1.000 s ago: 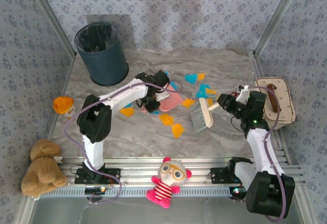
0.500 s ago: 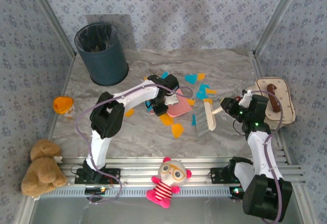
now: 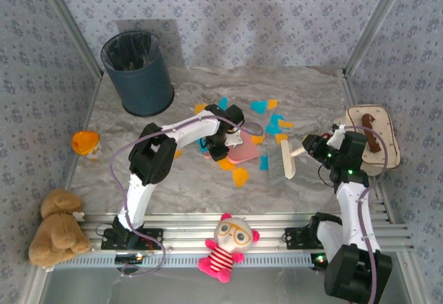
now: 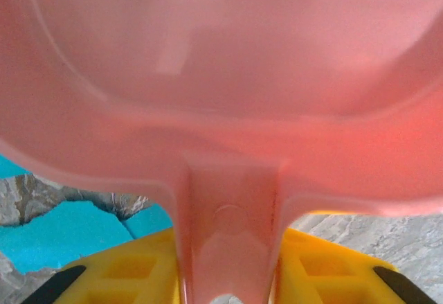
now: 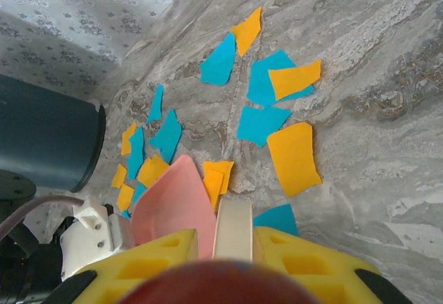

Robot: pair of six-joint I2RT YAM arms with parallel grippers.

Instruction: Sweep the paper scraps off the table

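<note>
Both brush (image 3: 282,163) and pink dustpan (image 3: 244,151) have slid rightward, we note (paper scraps (image 3: 240,176) around them). Left hand (image 3: 223,146) grips the dustpan, right hand (image 3: 310,145) the brush.

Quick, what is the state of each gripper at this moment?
Left gripper: closed on the handle of the pink dustpan.
Right gripper: closed on the handle of the brush.
</note>
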